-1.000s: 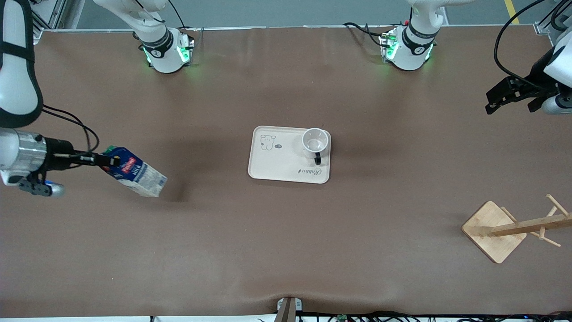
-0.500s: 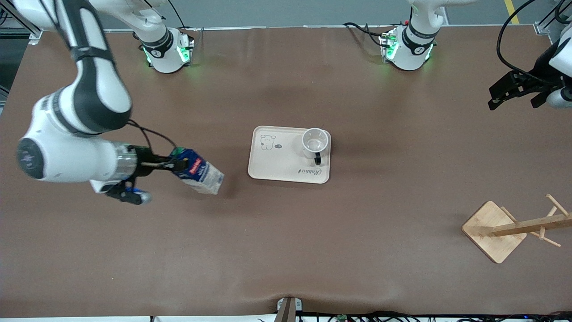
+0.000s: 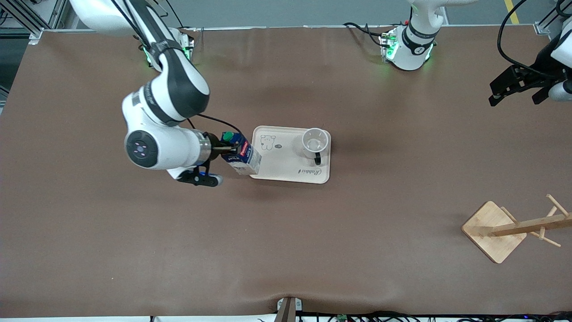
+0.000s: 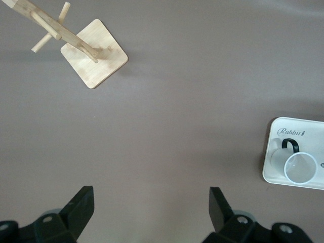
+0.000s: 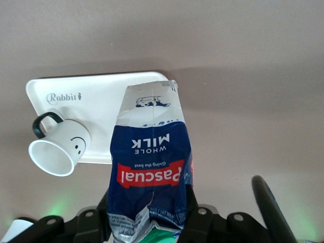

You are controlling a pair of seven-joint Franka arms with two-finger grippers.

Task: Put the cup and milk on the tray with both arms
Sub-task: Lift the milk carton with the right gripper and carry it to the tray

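Here our right gripper pinches the dark-blue and white milk carton by its top, hanging tilted over the cream rectangular tray's edge beside the white smiley mug, so we should level it before lowering; our left gripper waits, jaws spread.

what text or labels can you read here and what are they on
"Pascual": red label on the milk.
"WHOLE MILK": white letters on the milk's blue side.
"Giving the best": small line above the red label.
"Rabbit": script on the tray.
The small dark mark beside the tray's bear drawing is unreadable.
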